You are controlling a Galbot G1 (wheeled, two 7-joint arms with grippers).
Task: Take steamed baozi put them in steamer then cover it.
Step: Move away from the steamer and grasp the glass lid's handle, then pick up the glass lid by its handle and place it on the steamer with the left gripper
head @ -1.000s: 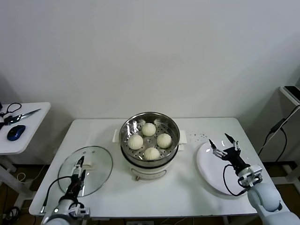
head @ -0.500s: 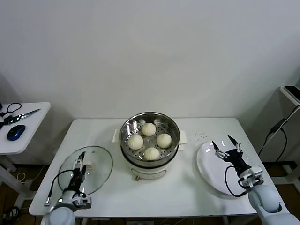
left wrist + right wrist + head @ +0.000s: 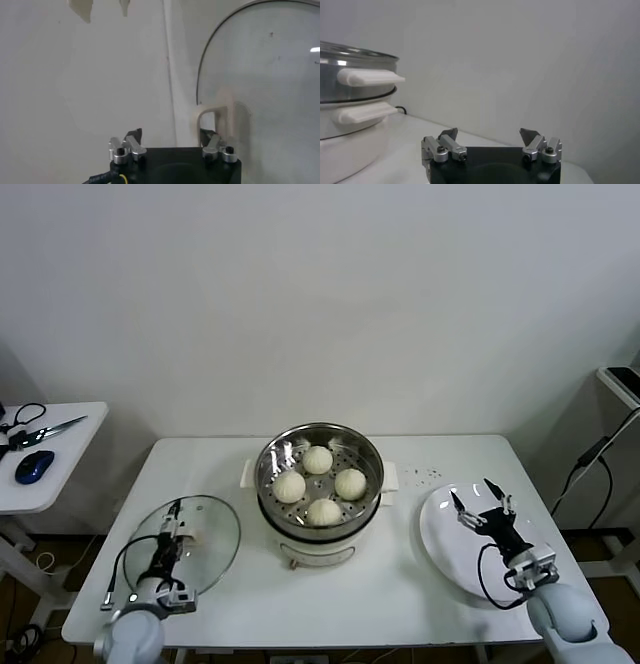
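Scissors (image 3: 45, 429) and a dark blue mouse (image 3: 34, 466) lie on a small side table (image 3: 70, 484) at the far left, well apart from the work. On the main white table (image 3: 300, 584), at about eight o'clock from the steamer, the cover (image 3: 205, 529) lies flat, its cream-white bar handle (image 3: 192, 536) facing up. The left tool (image 3: 168, 536) sits low over the cover at that handle; in the left wrist view the handle (image 3: 215, 117) stands between the two fingers, which are spread fairly wide on either side of it, and whether they touch it cannot be told. The cover rests on the table, not lifted.

At the middle of the table stands the steamer (image 3: 275, 459), its shiny basket on the cream-white pot base. All four steamed baozi (image 3: 319, 484) sit inside on the perforated bottom, one each toward twelve, three, six and nine o'clock, close together. The steamer is uncovered.

At about four o'clock from the steamer lies a flat white plate (image 3: 440, 549). The right tool (image 3: 480, 502) hangs just above the plate with its fingers wide apart, holding nothing. In the right wrist view the steamer's side handles (image 3: 367, 76) show nearby.
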